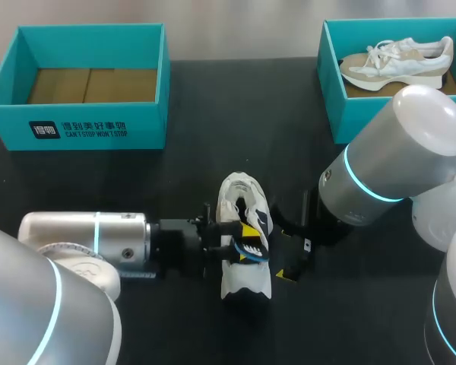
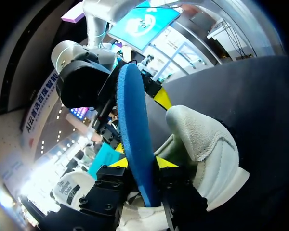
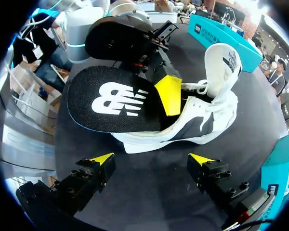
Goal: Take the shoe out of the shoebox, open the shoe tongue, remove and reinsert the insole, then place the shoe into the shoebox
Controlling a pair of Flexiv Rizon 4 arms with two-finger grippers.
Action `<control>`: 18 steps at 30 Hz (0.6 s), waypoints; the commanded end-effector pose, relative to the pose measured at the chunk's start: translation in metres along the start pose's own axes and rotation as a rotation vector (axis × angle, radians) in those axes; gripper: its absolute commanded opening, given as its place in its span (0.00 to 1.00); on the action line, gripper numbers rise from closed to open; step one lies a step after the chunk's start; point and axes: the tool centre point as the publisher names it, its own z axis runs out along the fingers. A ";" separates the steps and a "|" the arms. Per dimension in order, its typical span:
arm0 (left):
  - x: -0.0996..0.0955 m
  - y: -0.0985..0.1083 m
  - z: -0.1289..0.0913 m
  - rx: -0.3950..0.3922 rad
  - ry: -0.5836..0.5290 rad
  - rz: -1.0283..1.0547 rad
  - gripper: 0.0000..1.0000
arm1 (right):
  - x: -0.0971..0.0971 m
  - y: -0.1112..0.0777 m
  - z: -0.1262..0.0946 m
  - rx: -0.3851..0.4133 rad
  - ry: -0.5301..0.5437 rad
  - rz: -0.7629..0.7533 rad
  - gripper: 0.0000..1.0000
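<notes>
Two hands flank the white shoe [image 1: 245, 283] in the head view. It lies on the dark surface [image 1: 175, 182] with its long axis running away from the robot. The left hand [image 1: 239, 237] reaches across it from the side and is the only one touching anything. The right hand [image 1: 289, 257] sits just beside the shoe's other flank. The empty teal shoebox [image 1: 76, 129] stands well apart, at the far left.

From the left wrist, the blue-edged insole [image 2: 135, 139] stands on edge, pinched from both sides between that hand's [image 2: 142, 164] yellow tips. The shoe [image 2: 209, 144] lies just beside it.

From the right wrist, that hand [image 3: 151, 159] is spread wide and empty, its fingers clear of the shoe [image 3: 207, 122] ahead of it. Only this view shows the insole [image 3: 111, 103] flat-on. One end is tucked into the shoe's opening under the left hand's [image 3: 167, 95] tip, and the rest juts out. I'd judge the coming move runs along that line, in or out, and I cannot tell which.
</notes>
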 end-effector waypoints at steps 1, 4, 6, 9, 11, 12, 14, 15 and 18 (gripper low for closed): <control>-0.001 -0.012 -0.008 -0.012 -0.003 0.002 0.25 | 0.001 0.000 0.001 0.001 -0.003 0.001 1.00; -0.003 -0.016 -0.009 -0.022 0.000 -0.003 0.24 | 0.001 0.000 0.001 0.001 -0.003 0.001 1.00; -0.004 -0.019 -0.009 -0.027 0.007 -0.011 0.22 | 0.001 0.000 0.001 0.001 -0.003 0.001 1.00; -0.004 -0.022 -0.010 -0.032 0.016 -0.021 0.24 | 0.001 0.000 0.001 0.001 -0.003 0.001 1.00; -0.005 -0.026 -0.012 -0.026 0.017 -0.034 0.24 | 0.001 0.000 0.001 0.001 -0.003 0.001 1.00; -0.006 -0.028 -0.012 -0.026 0.016 -0.035 0.25 | 0.001 0.000 0.001 0.001 -0.003 0.001 1.00; -0.006 -0.029 -0.012 -0.026 0.018 -0.032 0.24 | 0.001 0.000 0.001 0.001 -0.003 0.001 1.00; -0.006 -0.030 -0.012 -0.026 0.019 -0.031 0.20 | 0.001 0.000 0.001 0.001 -0.003 0.001 1.00; -0.005 -0.032 -0.010 -0.031 0.021 -0.022 0.00 | 0.001 0.000 0.001 0.001 -0.003 0.001 1.00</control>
